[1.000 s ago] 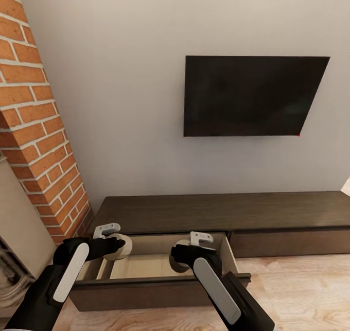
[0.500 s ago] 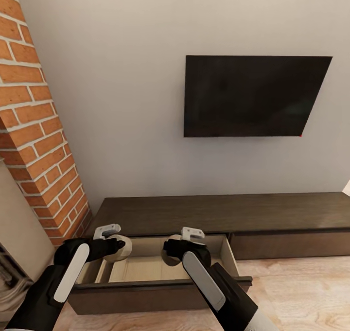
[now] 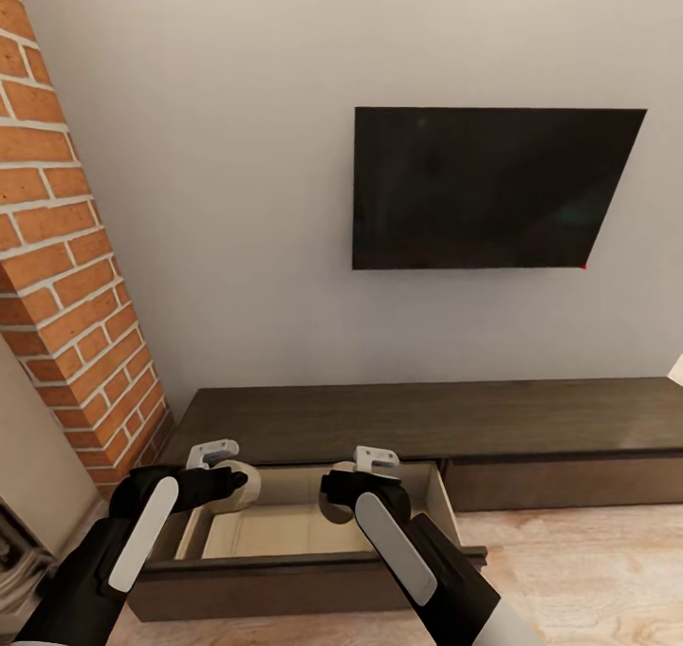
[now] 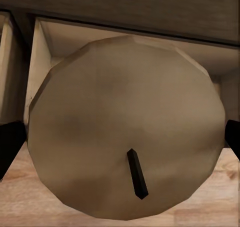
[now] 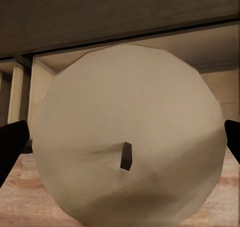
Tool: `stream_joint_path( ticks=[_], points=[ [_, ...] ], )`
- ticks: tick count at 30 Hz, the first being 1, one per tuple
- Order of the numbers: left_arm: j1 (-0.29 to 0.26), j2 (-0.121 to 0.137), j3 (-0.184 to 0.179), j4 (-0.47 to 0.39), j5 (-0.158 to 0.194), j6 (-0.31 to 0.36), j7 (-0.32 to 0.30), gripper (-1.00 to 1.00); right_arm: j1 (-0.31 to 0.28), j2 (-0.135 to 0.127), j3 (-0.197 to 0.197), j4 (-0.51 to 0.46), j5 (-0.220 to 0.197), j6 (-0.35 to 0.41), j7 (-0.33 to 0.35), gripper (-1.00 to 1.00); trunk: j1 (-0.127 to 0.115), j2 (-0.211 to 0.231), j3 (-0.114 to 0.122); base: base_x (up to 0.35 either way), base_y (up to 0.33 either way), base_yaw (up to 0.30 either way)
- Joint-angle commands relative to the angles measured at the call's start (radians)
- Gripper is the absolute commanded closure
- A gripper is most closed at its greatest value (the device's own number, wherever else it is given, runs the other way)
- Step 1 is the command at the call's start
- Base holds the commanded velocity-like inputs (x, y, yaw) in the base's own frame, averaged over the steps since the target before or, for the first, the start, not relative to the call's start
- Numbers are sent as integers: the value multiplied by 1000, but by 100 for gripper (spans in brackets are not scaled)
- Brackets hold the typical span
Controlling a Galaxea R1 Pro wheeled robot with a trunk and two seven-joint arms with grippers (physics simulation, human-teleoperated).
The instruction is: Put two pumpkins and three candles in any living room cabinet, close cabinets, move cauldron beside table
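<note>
I hold two stubby pale candles, one [image 4: 125, 137] clamped in my left gripper [image 3: 220, 476], the other [image 5: 127, 137] in my right gripper [image 3: 353, 487], both above the long dark wooden cabinet's [image 3: 427, 418] open pale-lined drawer [image 3: 285, 532]; releasing, closing, pumpkins and cauldron seem to remain.

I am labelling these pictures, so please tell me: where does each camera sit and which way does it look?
Head: high up, looking down at the cabinet, open drawer, both arms.
Left wrist: near the left gripper, facing its candle; dark fingertips at the edges.
Right wrist: near the right gripper, facing its candle.
Shared: both wrist views show the drawer beyond.
</note>
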Motion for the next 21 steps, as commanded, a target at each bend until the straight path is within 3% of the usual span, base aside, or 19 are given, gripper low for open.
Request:
stream_joint_path(
  ticks=[1,11,21],
  points=[
    [-1,0,-2,0,10,3,11,100,-1,0,1,-1,-7,1,-9,100,0,-1,-1,64,-103,0],
    [-5,0,-1,62,8,0,11,100,-1,1,1,6,-8,-3,-7,100,0,-1,-1,111,-15,0],
    [-5,1,0,70,8,0,11,100,-22,1,1,50,-9,-9,-4,100,0,-1,-1,123,0,0]
  ],
)
